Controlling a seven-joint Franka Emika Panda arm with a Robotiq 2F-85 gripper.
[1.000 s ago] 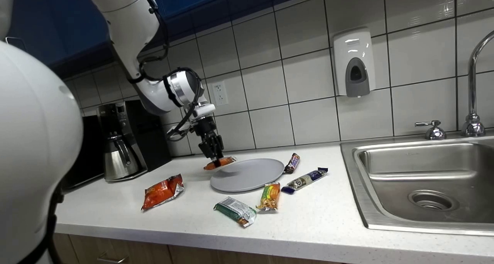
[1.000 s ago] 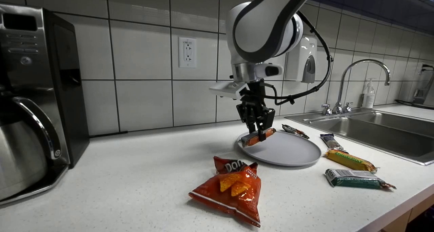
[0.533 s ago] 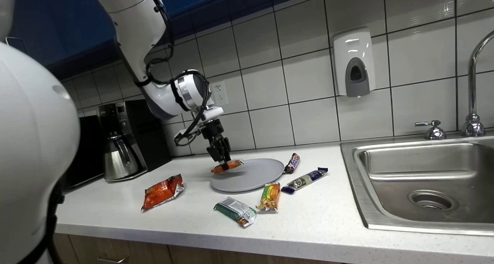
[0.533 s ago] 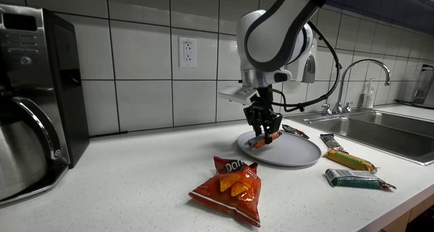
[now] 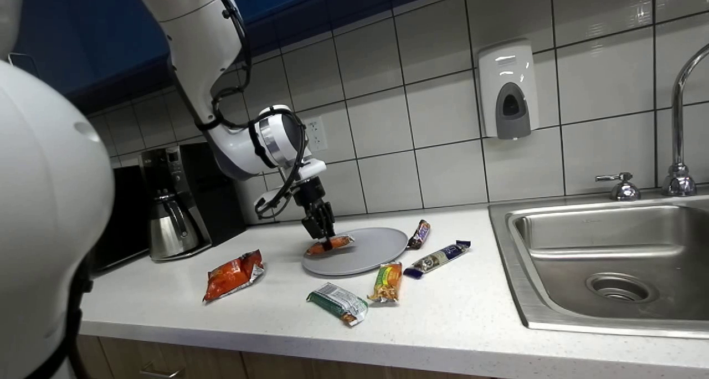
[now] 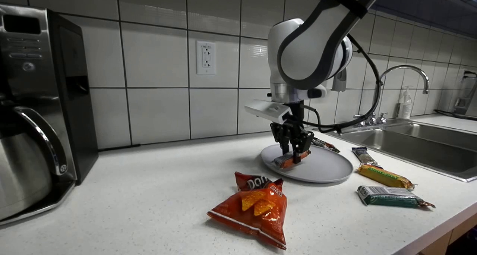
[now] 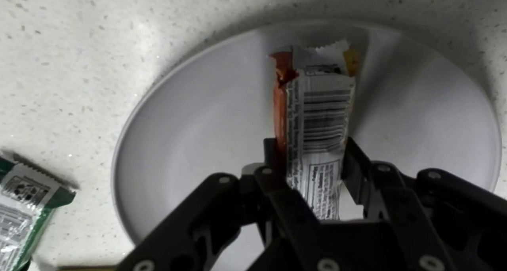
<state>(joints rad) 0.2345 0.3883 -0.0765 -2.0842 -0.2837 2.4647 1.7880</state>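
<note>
In an exterior view, left to right: coffee maker point(image 6: 65, 94), black and steel, cut off by the left edge; wall outlet point(image 6: 206, 57), white, upper centre; chip bag point(image 6: 254, 212), red, lower centre; gripper point(image 6: 291, 155), black, right of centre, jaws gripping an orange-wrapped bar point(image 7: 319, 120) by its sides; this bar over the left part of the round grey plate point(image 6: 323, 168) in both exterior views, contact with it hard to tell, and lengthwise at upper centre of the wrist view; dark-wrapped bar point(image 6: 327, 145), beside the plate's far rim; blue-and-silver bar point(image 6: 366, 157), yellow bar point(image 6: 385, 176) and green-and-white bar point(image 6: 391, 197), right of the plate, listed downward; sink point(image 6: 410, 143), stainless steel, right edge.
</note>
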